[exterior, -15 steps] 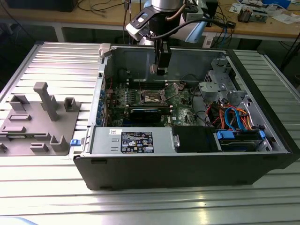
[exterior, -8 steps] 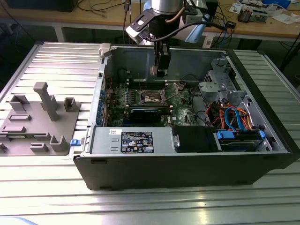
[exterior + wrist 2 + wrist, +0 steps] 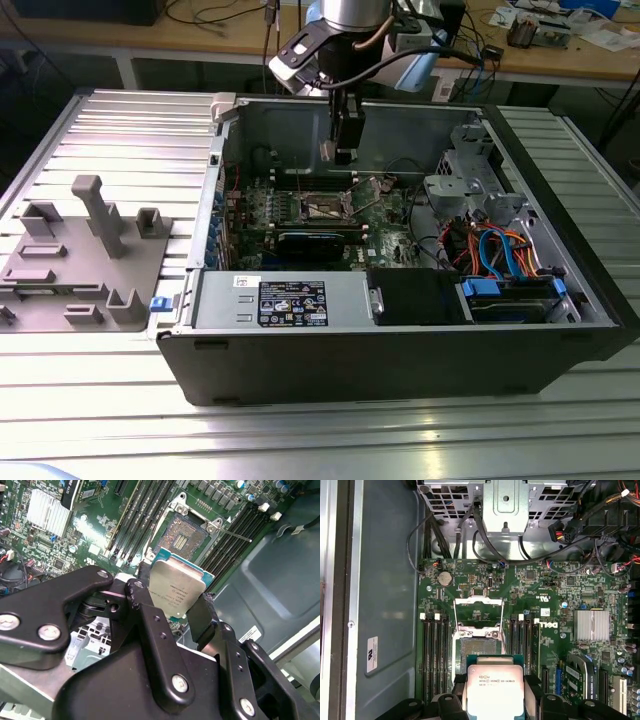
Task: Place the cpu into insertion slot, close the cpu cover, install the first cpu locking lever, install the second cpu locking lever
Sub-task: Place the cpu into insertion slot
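Note:
My gripper [image 3: 343,148] hangs inside the open computer case, shut on the cpu [image 3: 177,591], a square chip with a silver-grey top and a green edge. In both wrist views the black fingers [image 3: 144,600] press on two opposite sides of the cpu [image 3: 495,689]. The insertion slot [image 3: 479,644] lies bare on the green board just past the chip, with its dark recess showing [image 3: 181,539]. In the exterior view the insertion slot [image 3: 327,207] sits below the gripper. The cpu cover [image 3: 479,599] is swung open beyond the slot. A thin lever rod [image 3: 235,534] sticks out beside the socket.
The case wall [image 3: 400,360] rings the board. A power supply [image 3: 285,300] lies at the front, and a drive cage [image 3: 470,190] and coloured cables [image 3: 500,250] fill the exterior view's right. Long memory slots [image 3: 432,655] flank the socket. A grey fixture [image 3: 90,250] stands outside the case.

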